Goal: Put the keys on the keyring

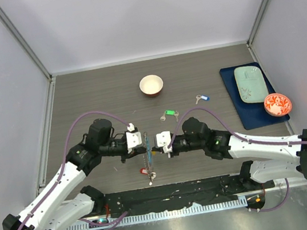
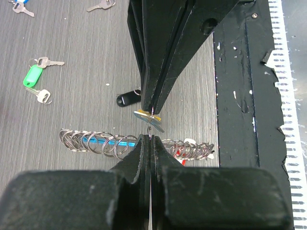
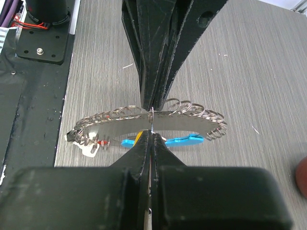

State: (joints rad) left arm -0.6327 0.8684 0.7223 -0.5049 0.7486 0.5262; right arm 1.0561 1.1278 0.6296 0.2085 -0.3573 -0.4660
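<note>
The keyring (image 1: 148, 146) hangs edge-on in the air between my two grippers. It is a curved silver band (image 3: 192, 120) lined with small split rings (image 2: 96, 142), with a blue tag under it. A red-tagged key (image 1: 144, 171) dangles from it. My left gripper (image 1: 141, 141) (image 2: 151, 138) is shut on one small ring of the keyring. Tip to tip with it, my right gripper (image 1: 157, 141) (image 3: 151, 134) is shut on a thin yellow-tagged key (image 2: 145, 116). Loose keys lie on the table: green-tagged (image 1: 169, 113) (image 2: 32, 75), blue-tagged (image 1: 202, 98), black-tagged (image 2: 127, 99), and a plain one (image 2: 100, 5).
A small white bowl (image 1: 151, 84) stands at the back middle. At the right, a navy mat (image 1: 252, 115) carries a pale green tray (image 1: 250, 83) and a red patterned bowl (image 1: 277, 104). A black strip (image 1: 171, 192) runs along the near edge.
</note>
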